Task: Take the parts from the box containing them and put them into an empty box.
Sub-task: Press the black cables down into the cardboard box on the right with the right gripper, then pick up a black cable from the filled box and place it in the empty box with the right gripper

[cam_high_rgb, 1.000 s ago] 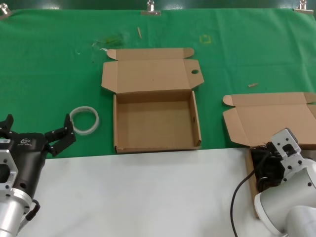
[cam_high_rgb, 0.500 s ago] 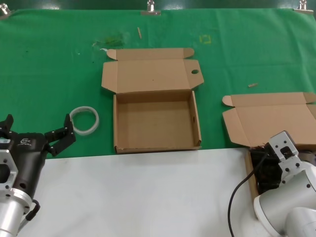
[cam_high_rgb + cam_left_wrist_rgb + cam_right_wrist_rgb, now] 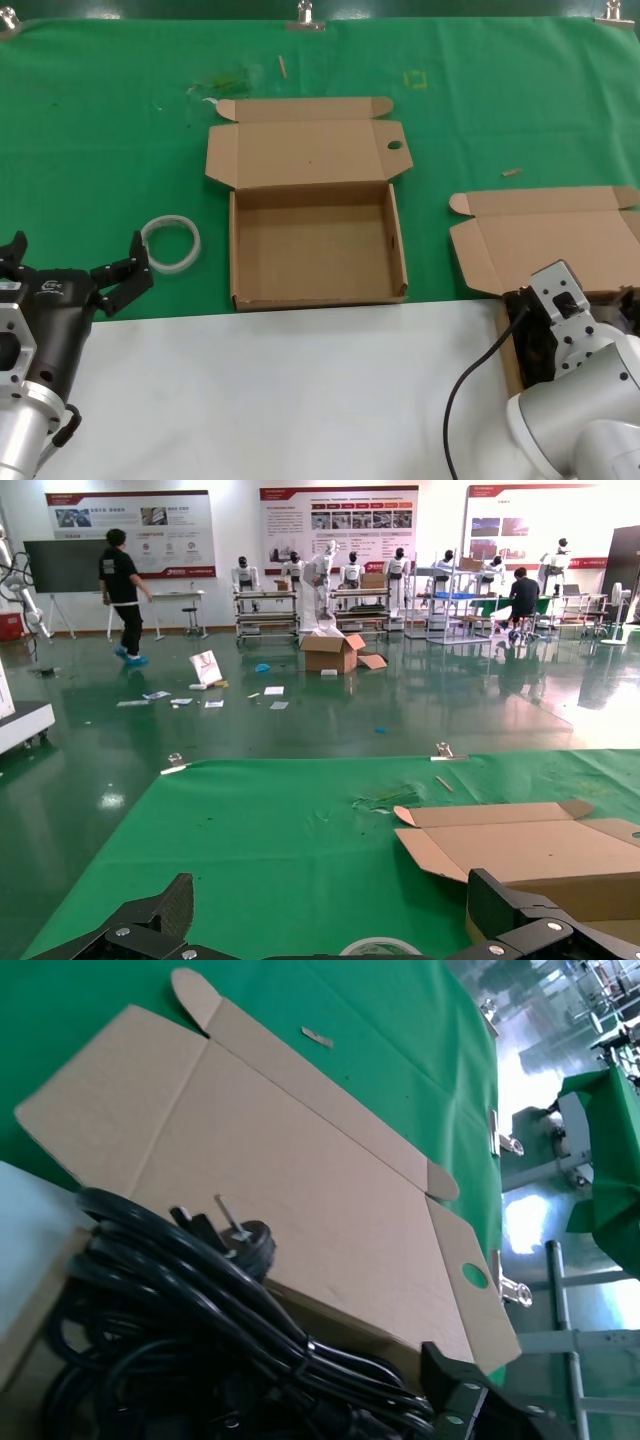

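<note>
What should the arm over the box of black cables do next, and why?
Probably finish closing the right gripper on a bundle of the cables. Its fingers are already in among them with nothing held, while the empty box waits open in the middle. The left gripper idles near the tape ring.

Glossy green hall floor (image 3: 80,770)

The empty box (image 3: 318,246) lies open from above; its lid (image 3: 305,150) lies flat beyond the low far wall.
</note>
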Controlling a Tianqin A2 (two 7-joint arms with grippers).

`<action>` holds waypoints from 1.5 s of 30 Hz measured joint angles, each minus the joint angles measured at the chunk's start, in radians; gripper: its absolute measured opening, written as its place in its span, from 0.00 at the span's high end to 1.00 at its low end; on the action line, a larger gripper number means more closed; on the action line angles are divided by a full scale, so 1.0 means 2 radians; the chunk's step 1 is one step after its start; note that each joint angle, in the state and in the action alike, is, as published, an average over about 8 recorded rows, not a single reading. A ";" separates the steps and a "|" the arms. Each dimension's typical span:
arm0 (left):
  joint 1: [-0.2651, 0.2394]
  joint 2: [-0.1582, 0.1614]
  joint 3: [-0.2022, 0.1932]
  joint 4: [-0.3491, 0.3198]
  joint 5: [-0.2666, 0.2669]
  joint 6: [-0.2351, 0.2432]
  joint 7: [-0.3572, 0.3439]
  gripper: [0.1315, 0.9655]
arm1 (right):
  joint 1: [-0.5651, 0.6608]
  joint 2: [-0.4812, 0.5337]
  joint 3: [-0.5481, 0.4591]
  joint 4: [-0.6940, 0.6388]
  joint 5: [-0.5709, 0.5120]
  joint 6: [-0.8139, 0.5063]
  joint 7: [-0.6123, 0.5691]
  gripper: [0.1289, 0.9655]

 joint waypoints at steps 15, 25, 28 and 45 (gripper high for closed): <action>0.000 0.000 0.000 0.000 0.000 0.000 0.000 0.00 | -0.013 0.000 -0.007 0.026 0.021 0.004 0.002 0.71; 0.000 0.000 0.000 0.000 0.000 0.000 0.000 0.00 | -0.028 0.000 -0.013 0.091 0.019 0.034 -0.015 0.89; 0.000 0.000 0.000 0.000 0.000 0.000 0.000 0.00 | -0.032 0.000 -0.017 0.118 0.016 0.048 -0.025 0.92; 0.000 0.000 0.000 0.000 0.000 0.000 0.000 0.00 | 0.048 0.000 -0.104 0.087 0.055 -0.012 -0.032 0.95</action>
